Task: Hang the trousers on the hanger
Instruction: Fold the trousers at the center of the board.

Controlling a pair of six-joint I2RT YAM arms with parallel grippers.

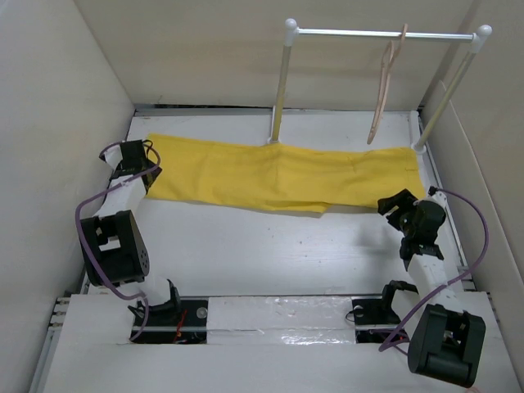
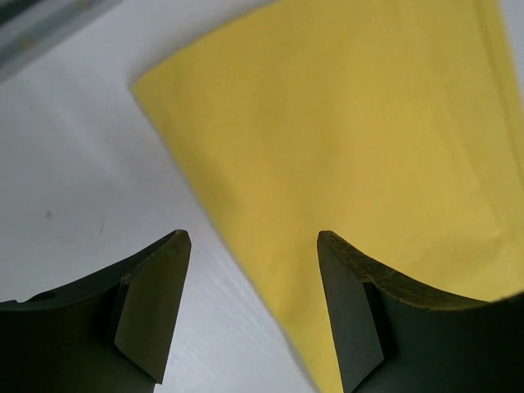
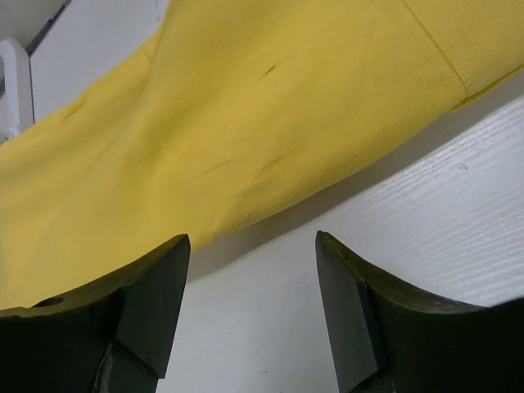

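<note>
The yellow trousers lie flat across the far half of the white table. The pale wooden hanger hangs from the white rail at the back right. My left gripper is open at the trousers' left end; in the left wrist view the cloth edge runs between my open fingers. My right gripper is open at the trousers' right end; in the right wrist view the yellow cloth lies just beyond my fingers, with bare table between them. Both grippers are empty.
A white rail on two posts stands at the back, its left post showing in the right wrist view. Beige walls close in the table on the left, back and right.
</note>
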